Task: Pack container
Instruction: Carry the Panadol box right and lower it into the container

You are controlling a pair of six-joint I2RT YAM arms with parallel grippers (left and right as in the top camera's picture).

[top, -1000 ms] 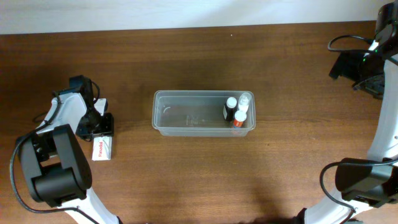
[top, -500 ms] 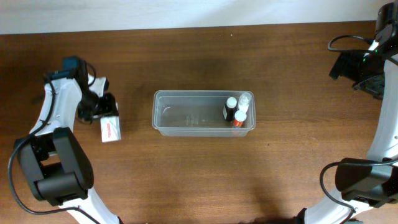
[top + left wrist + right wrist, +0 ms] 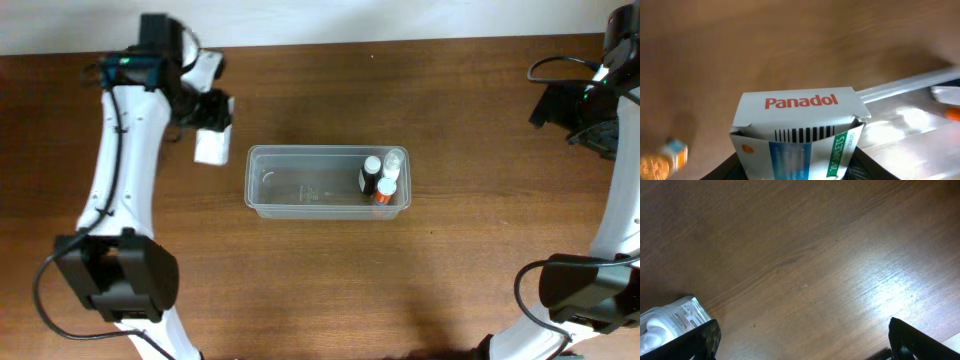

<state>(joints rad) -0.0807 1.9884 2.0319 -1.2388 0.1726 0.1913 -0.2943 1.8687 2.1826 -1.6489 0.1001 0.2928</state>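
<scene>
Box (image 3: 211, 147): pinched between left fingers (image 3: 867, 167), aloft just off the container (image 3: 300, 212), near its left end.
Container: mid-counter (image 3: 320, 280); three bottles (image 3: 380, 178) at right end, left part bare.
Right fingers (image 3: 910, 340): spread wide, empty.
Advice: carry over bare part, lower flat, release low.

Brown wooden table (image 3: 300, 290) — clear container (image 3: 249, 182)

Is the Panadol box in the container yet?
Out. Overhead, the left gripper holds the box just outside the container's left end; only three bottles stand inside.
</scene>
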